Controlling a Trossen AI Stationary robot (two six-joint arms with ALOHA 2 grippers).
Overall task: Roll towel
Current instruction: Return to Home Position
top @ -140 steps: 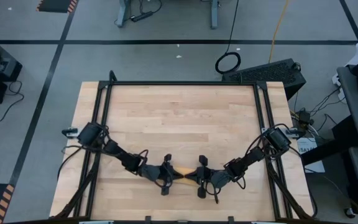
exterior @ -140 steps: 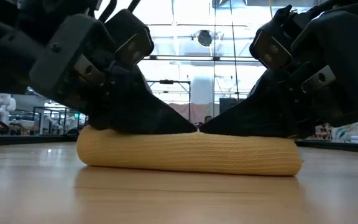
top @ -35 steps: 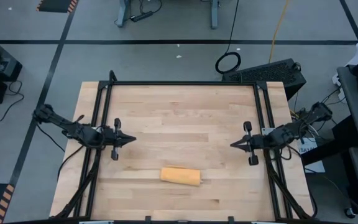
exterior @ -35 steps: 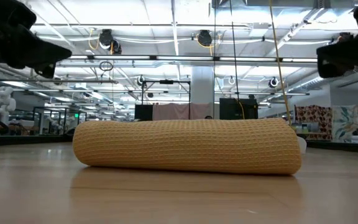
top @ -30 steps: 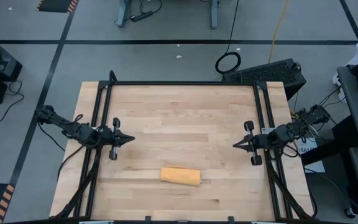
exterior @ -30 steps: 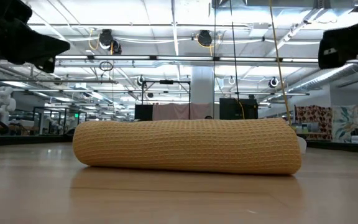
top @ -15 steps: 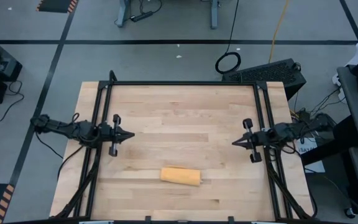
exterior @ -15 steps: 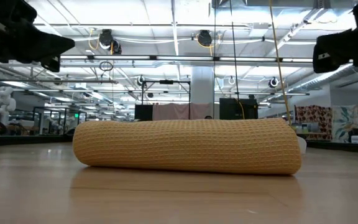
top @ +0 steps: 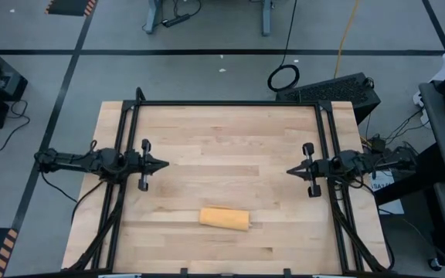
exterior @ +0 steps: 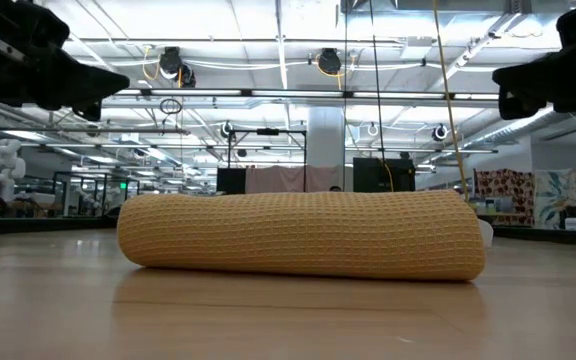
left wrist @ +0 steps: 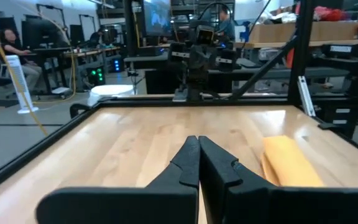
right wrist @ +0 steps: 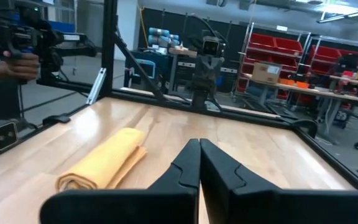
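The mustard-yellow towel (top: 225,218) lies rolled into a short cylinder on the wooden table, near the front edge at the middle; its roll rests lengthwise on the tabletop (exterior: 298,235). It also shows in both wrist views (left wrist: 288,160) (right wrist: 104,158). My left gripper (top: 164,164) is shut at the table's left edge, pointing level toward the right. My right gripper (top: 290,171) is shut at the right edge, pointing level toward the left. Both stand far from the towel and above the table.
A black frame (top: 222,103) runs along the table's far, left and right sides. Bare wood (top: 222,154) lies between the two grippers. Beyond the table stand benches, racks and a person (left wrist: 8,43) in the room.
Both arms have risen and drawn apart from the towel to the table's side edges until their shut grippers point straight at each other across the table. The rolled towel has stayed where it was.
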